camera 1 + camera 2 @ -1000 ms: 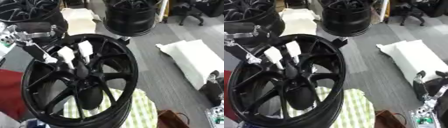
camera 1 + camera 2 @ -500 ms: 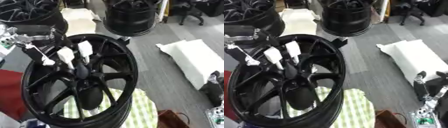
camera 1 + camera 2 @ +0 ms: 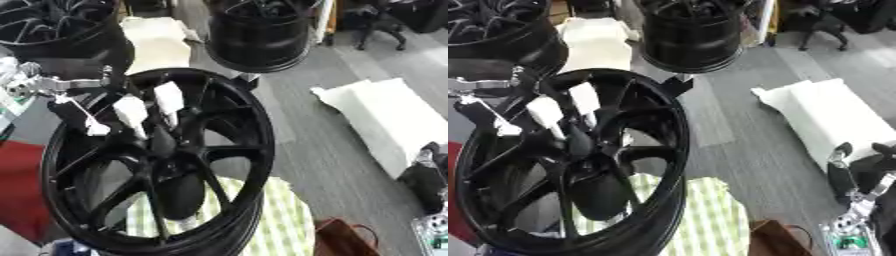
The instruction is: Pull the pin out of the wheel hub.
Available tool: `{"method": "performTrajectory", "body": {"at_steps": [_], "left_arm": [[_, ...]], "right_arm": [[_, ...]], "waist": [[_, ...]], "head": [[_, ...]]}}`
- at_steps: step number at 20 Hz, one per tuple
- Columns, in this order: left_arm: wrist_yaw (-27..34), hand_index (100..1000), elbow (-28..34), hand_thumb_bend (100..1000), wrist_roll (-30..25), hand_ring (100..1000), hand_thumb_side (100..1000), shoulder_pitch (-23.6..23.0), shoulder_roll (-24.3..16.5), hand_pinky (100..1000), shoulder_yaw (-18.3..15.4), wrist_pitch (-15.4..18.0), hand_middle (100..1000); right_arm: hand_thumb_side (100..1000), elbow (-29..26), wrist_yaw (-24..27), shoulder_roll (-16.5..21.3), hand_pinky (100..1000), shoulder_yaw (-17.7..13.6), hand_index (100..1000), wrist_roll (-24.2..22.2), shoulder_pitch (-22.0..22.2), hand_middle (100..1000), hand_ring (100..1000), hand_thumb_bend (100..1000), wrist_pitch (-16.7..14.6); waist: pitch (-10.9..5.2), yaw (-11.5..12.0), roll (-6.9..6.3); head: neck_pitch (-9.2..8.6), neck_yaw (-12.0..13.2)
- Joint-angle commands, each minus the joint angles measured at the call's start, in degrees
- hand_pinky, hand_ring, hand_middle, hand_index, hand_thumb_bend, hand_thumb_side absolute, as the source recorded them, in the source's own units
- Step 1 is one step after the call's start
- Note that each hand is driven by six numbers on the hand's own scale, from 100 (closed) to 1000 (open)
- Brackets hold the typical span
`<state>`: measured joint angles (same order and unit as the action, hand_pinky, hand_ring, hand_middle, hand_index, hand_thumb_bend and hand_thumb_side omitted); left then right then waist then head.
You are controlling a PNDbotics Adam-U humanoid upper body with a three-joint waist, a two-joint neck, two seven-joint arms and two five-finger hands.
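A large black multi-spoke wheel hub (image 3: 162, 160) leans tilted on a green checked cloth. My left hand (image 3: 131, 112), black with white finger pads and a silver wrist, comes in from the upper left and hangs over the spokes. Its fingers are spread and fairly straight, pointing sideways. I cannot make out the pin. My right hand (image 3: 859, 175) rests open at the lower right edge, fingers up, well away from the wheel.
Two more black wheels stand behind, one at centre (image 3: 262, 30) and one at the far left (image 3: 52, 30). White padding (image 3: 385, 115) lies on the grey floor to the right. A brown bag (image 3: 346, 240) sits at the bottom and a red surface (image 3: 17, 190) at the left.
My left hand and wrist have sunk slightly toward the hub centre. The wheel and my right hand have stayed put.
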<state>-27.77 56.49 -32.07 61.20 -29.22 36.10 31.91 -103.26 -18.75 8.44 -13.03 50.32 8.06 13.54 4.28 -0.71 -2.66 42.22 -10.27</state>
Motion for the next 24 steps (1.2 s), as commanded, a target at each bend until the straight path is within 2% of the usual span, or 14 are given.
{"method": "performTrajectory", "body": {"at_steps": [1, 5, 10, 16, 21, 24], "left_arm": [[0.26, 831, -0.6, 280, -19.9, 541, 238, 0.82, -0.3, 698, 0.32, 20.06, 653], [0.38, 732, -1.94, 100, -19.9, 496, 110, 0.7, 0.14, 670, -0.08, 20.06, 515], [1.79, 638, -2.87, 100, -19.9, 426, 129, 1.37, 0.77, 625, -1.41, 20.06, 412], [7.13, 633, 0.31, 100, -19.9, 422, 135, 3.42, 0.83, 629, -4.4, 20.06, 406], [10.78, 629, 2.45, 100, -19.9, 419, 124, 5.86, 0.19, 639, -8.58, 20.06, 402], [12.46, 629, 3.37, 100, -19.9, 418, 121, 6.06, -1.82, 641, -11.56, 20.06, 401]], "right_arm": [[151, -0.5, -0.21, 1.34, 149, 0.01, 663, 1.65, -0.32, 793, 412, 311, 1.56], [151, -0.54, -0.13, 1.25, 148, -0.01, 663, 1.65, -0.33, 793, 412, 312, 1.61], [152, -0.5, -0.08, 1.21, 149, -0.07, 663, 1.65, -0.33, 792, 412, 312, 1.59], [152, -0.44, -0.05, 1.16, 149, -0.2, 663, 1.65, -0.2, 792, 412, 312, 1.6], [152, -0.28, -0.06, 1.19, 149, -0.34, 664, 1.65, -0.09, 792, 412, 312, 1.55], [152, -0.21, -0.11, 1.22, 149, -0.52, 664, 1.65, -0.03, 792, 412, 313, 1.51]], "waist": [[-0.87, -0.13, 0.3], [-0.75, -0.24, 0.39], [-0.75, -0.18, 0.44], [-0.95, -0.06, 0.49], [-1.25, 0.24, 0.41], [-1.39, 0.52, 0.32]], "head": [[-0.31, -0.05], [-0.23, -0.04], [-0.14, 0.03], [-0.01, -0.01], [0.14, -0.09], [0.12, -0.16]]}}
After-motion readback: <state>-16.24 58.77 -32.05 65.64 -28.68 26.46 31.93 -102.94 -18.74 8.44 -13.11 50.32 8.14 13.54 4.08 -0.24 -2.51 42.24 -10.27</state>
